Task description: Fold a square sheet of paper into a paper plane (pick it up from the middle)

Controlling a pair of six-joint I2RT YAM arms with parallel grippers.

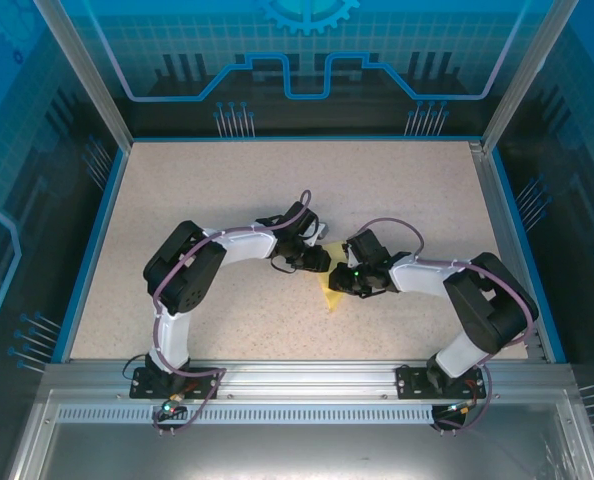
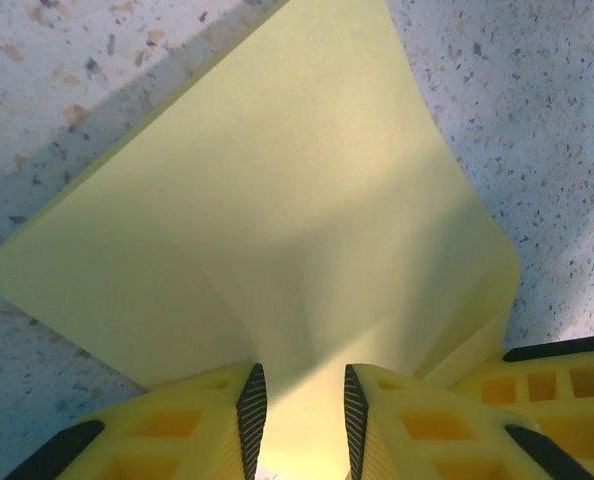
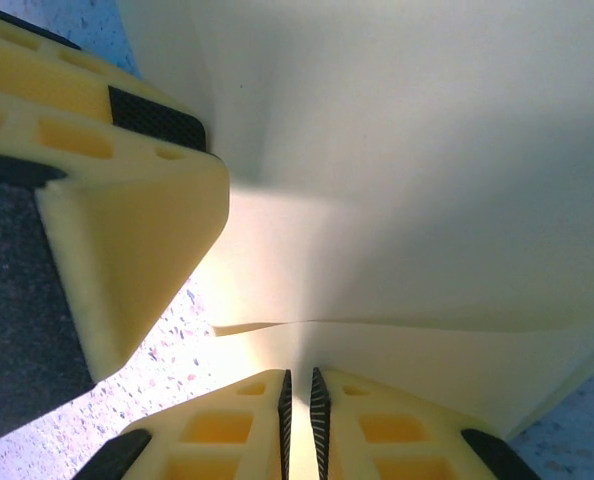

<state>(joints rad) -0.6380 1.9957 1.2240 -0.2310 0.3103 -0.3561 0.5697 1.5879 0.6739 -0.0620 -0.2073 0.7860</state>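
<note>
Right fingers (image 3: 227, 430) and left fingers (image 2: 177, 440) are partly open at the square sheet of paper (image 2: 297, 200).

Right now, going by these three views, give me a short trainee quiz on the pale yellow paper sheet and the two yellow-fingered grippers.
1. True or false: the thin pale yellow sheet of paper lies flat and untouched on the speckled beige table.
2. The right gripper has its jaws: A) wide open, B) partly open at the paper, C) closed on bare air.
3. Whose yellow finger shows at the left of the right wrist view?
Key: 1, false: the sheet curves up into the gap of the left gripper. 2, B. 3, the left gripper's fingers, one of them.
</note>
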